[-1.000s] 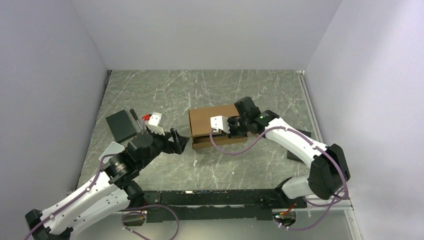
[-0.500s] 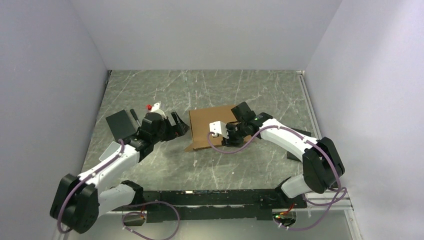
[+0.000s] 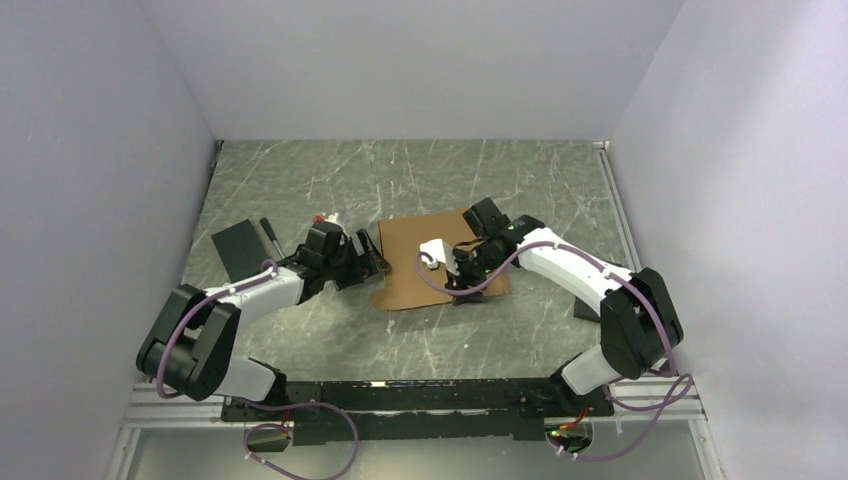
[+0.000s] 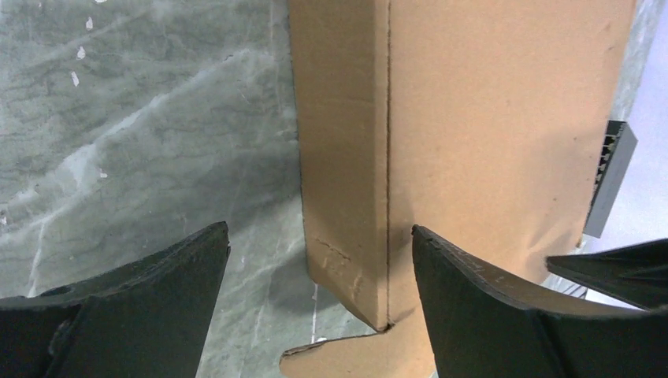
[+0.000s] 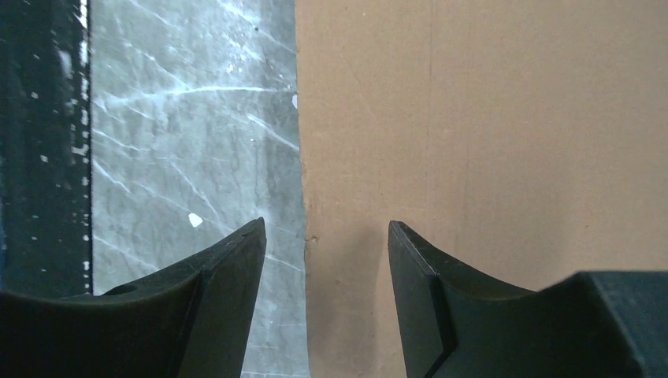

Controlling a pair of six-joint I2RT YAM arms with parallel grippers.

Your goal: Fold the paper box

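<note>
Right now the paper box (image 3: pixel 405 268) stands partly folded, its lid panel down over it, in the middle of the counter (image 3: pixel 420 175), between the two arms. The left pincer (image 4: pixel 319 303) is spread wide and holds nothing. It hangs over the box's left edge, one finger above bare counter and the other above cardboard, with an upright side wall (image 4: pixel 343 157) directly beneath the gap. That wall's long axis and its top edge run straight ahead of the pincer, in line with its reach. The right pincer (image 5: pixel 327 272) is parted too and empty, and straddles the box's near edge in the same way. Both arms are at the box, but the left sits squarely over a side wall. I judge that pinching that wall is the next move, with the right steadying the panel.
</note>
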